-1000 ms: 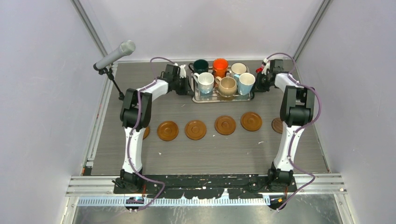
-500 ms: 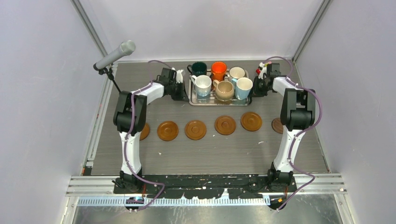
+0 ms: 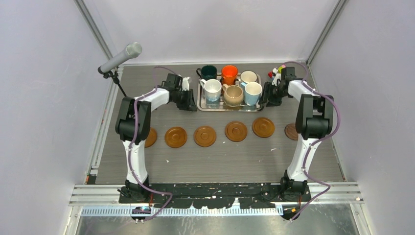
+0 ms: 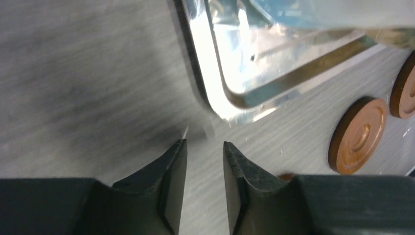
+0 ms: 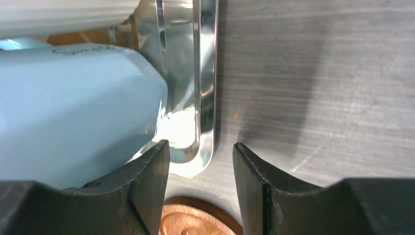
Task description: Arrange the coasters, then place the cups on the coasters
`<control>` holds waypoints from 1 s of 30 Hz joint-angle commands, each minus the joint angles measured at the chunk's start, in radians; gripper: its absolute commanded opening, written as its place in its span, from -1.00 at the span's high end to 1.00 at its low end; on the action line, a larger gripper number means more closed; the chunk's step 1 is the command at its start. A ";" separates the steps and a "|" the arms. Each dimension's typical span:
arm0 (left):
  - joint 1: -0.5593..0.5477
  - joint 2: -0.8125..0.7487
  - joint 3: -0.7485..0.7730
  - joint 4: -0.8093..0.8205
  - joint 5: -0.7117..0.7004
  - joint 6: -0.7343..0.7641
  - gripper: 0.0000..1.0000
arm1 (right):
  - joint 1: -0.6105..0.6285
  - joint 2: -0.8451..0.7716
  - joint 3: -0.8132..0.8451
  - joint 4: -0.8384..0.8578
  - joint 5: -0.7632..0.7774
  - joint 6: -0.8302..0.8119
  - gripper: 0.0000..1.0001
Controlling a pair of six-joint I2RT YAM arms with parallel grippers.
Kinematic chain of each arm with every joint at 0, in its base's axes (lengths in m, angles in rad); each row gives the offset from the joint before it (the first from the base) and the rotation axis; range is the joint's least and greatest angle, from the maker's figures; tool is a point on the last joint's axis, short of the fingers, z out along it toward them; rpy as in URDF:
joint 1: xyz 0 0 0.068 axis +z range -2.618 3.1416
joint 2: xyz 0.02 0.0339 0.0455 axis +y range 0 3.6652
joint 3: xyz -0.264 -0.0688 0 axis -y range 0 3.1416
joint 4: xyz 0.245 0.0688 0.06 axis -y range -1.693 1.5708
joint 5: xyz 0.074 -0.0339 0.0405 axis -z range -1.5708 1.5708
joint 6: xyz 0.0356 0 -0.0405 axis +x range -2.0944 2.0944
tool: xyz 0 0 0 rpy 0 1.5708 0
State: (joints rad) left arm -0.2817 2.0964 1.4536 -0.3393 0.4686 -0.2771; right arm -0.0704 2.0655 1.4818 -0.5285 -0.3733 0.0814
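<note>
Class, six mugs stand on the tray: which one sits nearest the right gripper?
The light blue mug, at the tray's near right corner, right beside the right gripper.

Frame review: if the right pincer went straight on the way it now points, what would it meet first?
Most likely the silver tray, at its rim, which lies in line with the open gap of the right pincer. The light blue cup stands just left of that line. Depth is unclear.

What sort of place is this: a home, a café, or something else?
Probably a robot test cell: plain white panels enclose the table, a left arm and right arm are bolted at its near edge, and a microphone stands at its side.
</note>
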 commanded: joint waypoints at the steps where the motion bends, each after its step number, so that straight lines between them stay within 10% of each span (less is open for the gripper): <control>1: 0.018 -0.100 -0.064 -0.061 -0.009 0.023 0.20 | -0.032 -0.114 0.021 -0.101 -0.050 -0.036 -0.12; 30: 0.019 -0.609 -0.263 -0.282 -0.096 0.223 -0.99 | 0.170 -0.307 -0.289 0.076 0.319 -0.030 -0.28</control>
State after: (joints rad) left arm -0.2661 1.5665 1.2060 -0.5823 0.3843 -0.0879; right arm 0.0784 1.7695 1.2003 -0.5407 -0.1440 0.0402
